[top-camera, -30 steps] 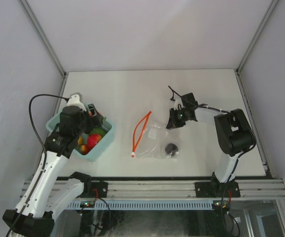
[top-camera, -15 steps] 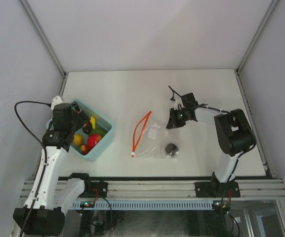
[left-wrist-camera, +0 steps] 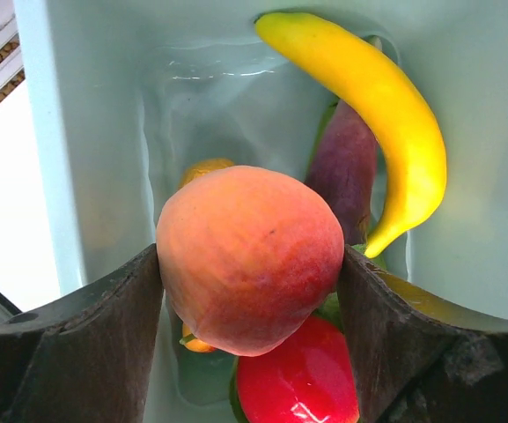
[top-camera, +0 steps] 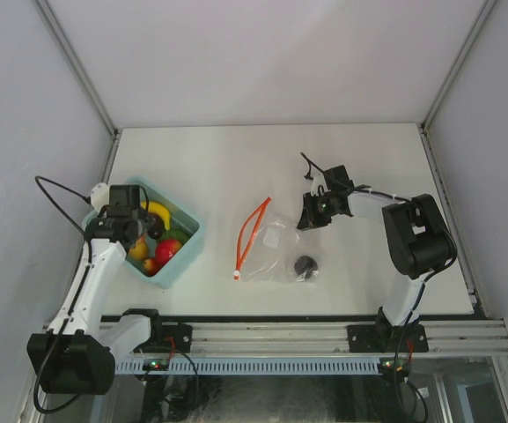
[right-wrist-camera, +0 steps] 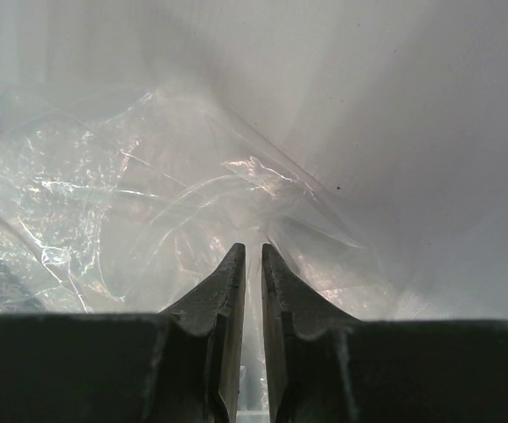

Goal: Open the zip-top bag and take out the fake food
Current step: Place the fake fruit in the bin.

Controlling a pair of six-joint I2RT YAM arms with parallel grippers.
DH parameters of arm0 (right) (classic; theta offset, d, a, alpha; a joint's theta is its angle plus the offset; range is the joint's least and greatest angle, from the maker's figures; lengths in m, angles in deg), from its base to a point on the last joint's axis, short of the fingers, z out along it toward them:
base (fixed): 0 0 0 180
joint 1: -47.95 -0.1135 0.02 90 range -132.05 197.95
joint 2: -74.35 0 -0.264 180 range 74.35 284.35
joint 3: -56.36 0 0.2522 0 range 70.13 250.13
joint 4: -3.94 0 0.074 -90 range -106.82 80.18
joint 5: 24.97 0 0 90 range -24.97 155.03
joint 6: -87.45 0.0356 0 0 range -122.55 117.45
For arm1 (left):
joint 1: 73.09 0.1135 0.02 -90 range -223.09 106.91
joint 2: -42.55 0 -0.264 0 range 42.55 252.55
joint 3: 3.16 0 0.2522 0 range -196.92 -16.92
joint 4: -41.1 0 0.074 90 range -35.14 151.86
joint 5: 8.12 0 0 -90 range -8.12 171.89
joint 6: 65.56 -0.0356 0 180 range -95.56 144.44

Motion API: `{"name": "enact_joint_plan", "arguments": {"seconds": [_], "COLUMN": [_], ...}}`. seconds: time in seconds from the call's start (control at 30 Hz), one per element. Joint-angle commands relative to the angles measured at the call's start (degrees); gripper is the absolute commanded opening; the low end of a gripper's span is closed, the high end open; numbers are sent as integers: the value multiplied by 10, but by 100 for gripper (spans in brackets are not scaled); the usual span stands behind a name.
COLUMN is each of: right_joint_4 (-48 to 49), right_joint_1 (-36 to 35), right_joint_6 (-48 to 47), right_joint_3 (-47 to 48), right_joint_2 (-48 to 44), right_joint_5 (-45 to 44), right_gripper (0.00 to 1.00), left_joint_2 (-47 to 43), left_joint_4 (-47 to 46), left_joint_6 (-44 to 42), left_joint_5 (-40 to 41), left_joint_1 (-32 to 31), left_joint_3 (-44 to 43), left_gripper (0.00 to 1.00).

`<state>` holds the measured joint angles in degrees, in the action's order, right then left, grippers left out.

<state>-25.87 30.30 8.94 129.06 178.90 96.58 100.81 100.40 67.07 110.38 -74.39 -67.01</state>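
The clear zip-top bag (top-camera: pixel 276 248) lies flat mid-table, its red-orange zip strip (top-camera: pixel 252 231) gaping open and a white slider (top-camera: pixel 236 276) at its near end. One dark piece (top-camera: pixel 305 266) still sits inside it. My right gripper (top-camera: pixel 309 218) is at the bag's far right corner, shut on the crinkly film (right-wrist-camera: pixel 130 203) that runs between its fingertips (right-wrist-camera: pixel 254 251). My left gripper (left-wrist-camera: pixel 249 300) hangs over the light blue bin (top-camera: pixel 189 240), shut on an orange-peach fruit (left-wrist-camera: pixel 249 256) of the fake food. Below it lie a yellow banana (left-wrist-camera: pixel 386 115), a purple piece (left-wrist-camera: pixel 346 172) and a red apple (left-wrist-camera: pixel 298 379).
The bin's pale wall (left-wrist-camera: pixel 86 132) rises close on the left of the held fruit. The bin stands near the table's left edge (top-camera: pixel 113 163). A black cable (top-camera: pixel 60 189) loops off the left arm.
The left wrist has swung left over the bin, from its right side to its left corner. The right arm and the bag have not moved.
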Motion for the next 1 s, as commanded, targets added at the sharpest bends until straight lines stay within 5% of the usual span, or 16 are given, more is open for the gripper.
{"name": "enact_joint_plan", "arguments": {"seconds": [0.0,0.3,0.67,0.97], "right_joint_4": [19,17,17,16], "right_joint_1": [3,3,3,3], "right_joint_6": [-3,-4,-5,-12], "right_joint_3": [0,-1,-1,-1], "right_joint_2": [-17,-18,-19,-25], "right_joint_5": [0,1,2,5], "right_gripper": [12,13,13,14], "left_joint_2": [-3,7,-12,-116], "left_joint_4": [-12,-5,6,-117], "left_joint_6": [17,30,25,-78], "left_joint_5": [37,52,26,-223], "left_joint_1": [7,12,14,13], "left_joint_3": [-41,-54,-59,-1], "left_gripper": [43,100,100,100]}}
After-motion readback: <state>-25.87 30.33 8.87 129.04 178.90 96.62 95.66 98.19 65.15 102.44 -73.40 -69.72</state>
